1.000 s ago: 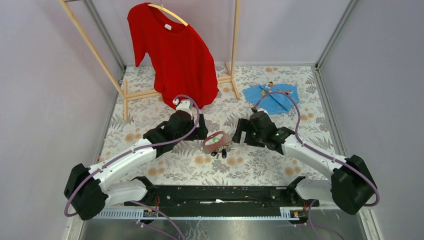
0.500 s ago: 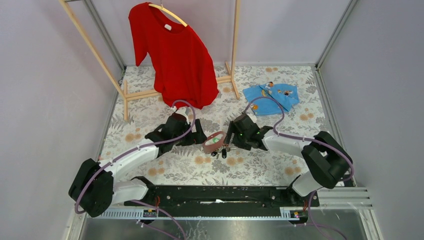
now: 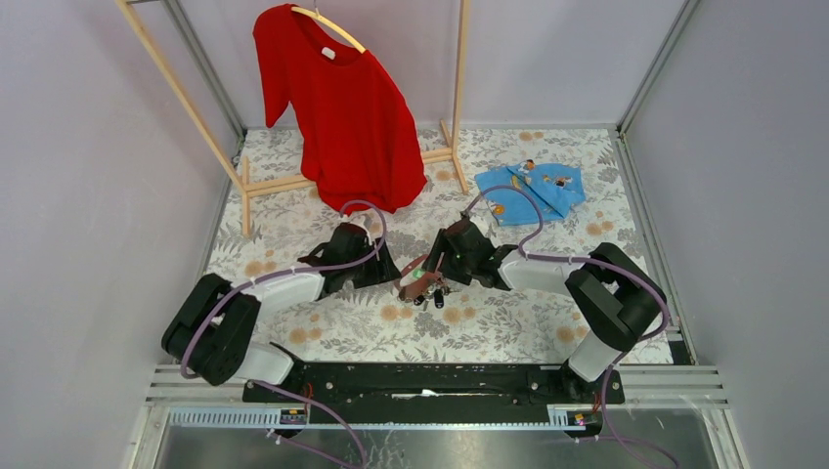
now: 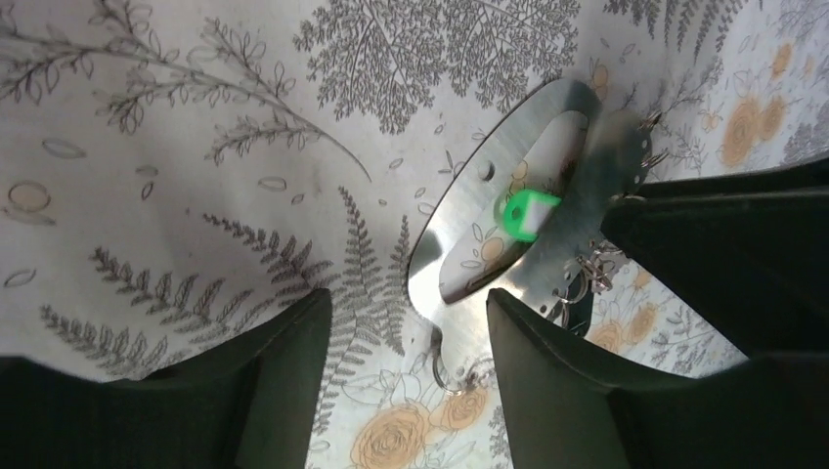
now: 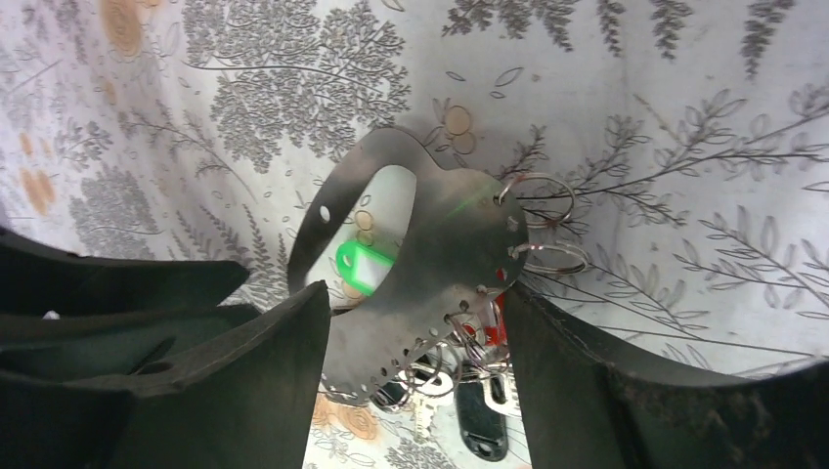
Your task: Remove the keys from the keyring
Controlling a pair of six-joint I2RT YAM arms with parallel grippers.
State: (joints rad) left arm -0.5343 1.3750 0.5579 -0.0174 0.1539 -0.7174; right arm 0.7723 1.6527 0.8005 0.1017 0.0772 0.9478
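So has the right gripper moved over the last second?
Yes. The right gripper has shifted left, away from the blue cloth, and the keyring now sits between its fingers.

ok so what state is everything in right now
keyring, tilted on edge
green key, inside the loop
black key, lying by keyring's edge
left end effector, open around keyring's end
right end effector, straddling keyring, grip unclear
red shirt, hanging up
blue cloth, crumpled
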